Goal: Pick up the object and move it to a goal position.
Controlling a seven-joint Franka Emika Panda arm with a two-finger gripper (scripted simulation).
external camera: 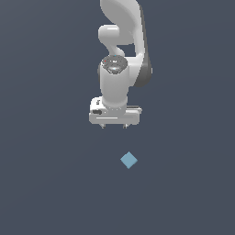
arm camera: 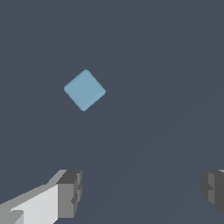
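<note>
**Ana:** Light-blue and matte, the cube (external camera: pixel 129 160) sits alone on the dark bench (external camera: pixel 41 183), well apart from the arm, below the gripper (external camera: pixel 113 125) in the exterior view and a little toward that view's right.

**Ben:** And the fingers (arm camera: pixel 68 194)?

**Ana:** Spread wide with nothing between them. The wrist view shows one pad at each side of a broad gap, and only bare bench in that gap. The cube is off to one side of the gap there, not lined up with it.

**Ben:** So nothing has been grasped. What worries you?

**Ana:** Two things, I'd judge. First, the offset: if the arm drops straight down from here, the fingers would close on air, or one fingertip could land on the cube and knock it away.

**Ben:** And the second?

**Ana:** Its orientation. In both views the cube looks like a diamond, turned so its corners rather than its flat faces point toward the pads. Closing across corners would likely make it twist or squirt out, since it is much smaller than the hand. The wrist probably needs to rotate until the pads face two parallel sides.

**Ben:** Any sign of the goal?

**Ana:** None that I can see in either view, so I can't say where the cube should go.
</note>
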